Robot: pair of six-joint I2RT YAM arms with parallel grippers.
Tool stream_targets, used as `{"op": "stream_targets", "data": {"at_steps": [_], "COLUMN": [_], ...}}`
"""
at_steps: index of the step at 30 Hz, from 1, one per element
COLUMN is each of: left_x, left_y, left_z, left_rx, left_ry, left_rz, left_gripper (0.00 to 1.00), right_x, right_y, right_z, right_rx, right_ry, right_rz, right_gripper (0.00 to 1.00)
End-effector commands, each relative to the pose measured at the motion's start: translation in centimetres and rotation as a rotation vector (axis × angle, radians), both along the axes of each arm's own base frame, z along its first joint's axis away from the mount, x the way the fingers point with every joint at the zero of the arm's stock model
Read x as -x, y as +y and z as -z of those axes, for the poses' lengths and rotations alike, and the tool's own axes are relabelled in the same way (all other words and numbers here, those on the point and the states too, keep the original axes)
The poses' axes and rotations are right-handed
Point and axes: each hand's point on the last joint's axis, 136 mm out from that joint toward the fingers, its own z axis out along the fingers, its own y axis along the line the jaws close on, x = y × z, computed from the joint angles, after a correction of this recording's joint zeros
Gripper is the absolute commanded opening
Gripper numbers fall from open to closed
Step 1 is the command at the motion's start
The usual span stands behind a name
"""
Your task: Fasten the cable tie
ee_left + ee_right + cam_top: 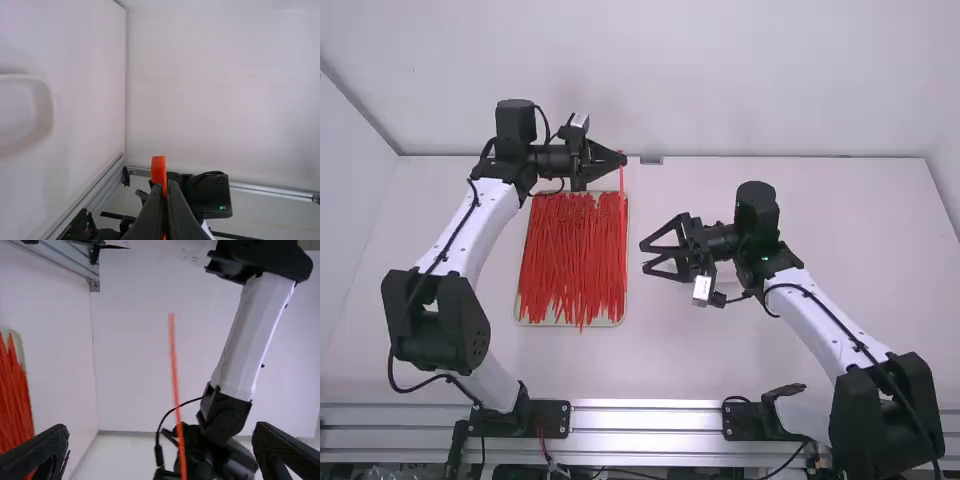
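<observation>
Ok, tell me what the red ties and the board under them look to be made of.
Cable ties: likely moulded plastic, nylon-like; uniform bright red, thin strips. The one tie in the left tool runs straight beyond the grip, so fairly stiff. Board beneath: pale tan, matte, rounded corners; wood or plastic, cannot tell.

The cable tie and pile are red, tray beige (table white).
</observation>
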Motion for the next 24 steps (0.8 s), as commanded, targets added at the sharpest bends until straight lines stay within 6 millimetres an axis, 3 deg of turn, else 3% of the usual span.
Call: {"op": "stream_targets", "data": {"at_steps": [1,12,17,24], "left_x": [0.5,0.2,0.0,0.1], "left_y": [-0.3,-0.8,-0.7,-1.1], "left_z": [0.1,0.9,1.0,1.3], "left_rx": [0.003,-0.014,-0.020,-0.031], "left_ry": [0.007,0.023,0.012,0.016], "left_rz": [0.013,-0.012,-0.018,-0.022], "left_gripper": [0.02,0.01,0.01,0.01], "right_x": [0.4,1.0,1.6,1.9], "right_y": [-0.1,0.5,1.0,1.8], "right_z": [-0.2,-0.9,-0.9,-0.9], "right_rx": [-0.011,-0.014,-0.014,-0.014], "right_ry": [-0.010,-0.003,-0.004,-0.019], "right_rz": [-0.024,-0.053,-0.074,-0.075], "right_gripper": [0.98,1.00,0.96,0.81]}}
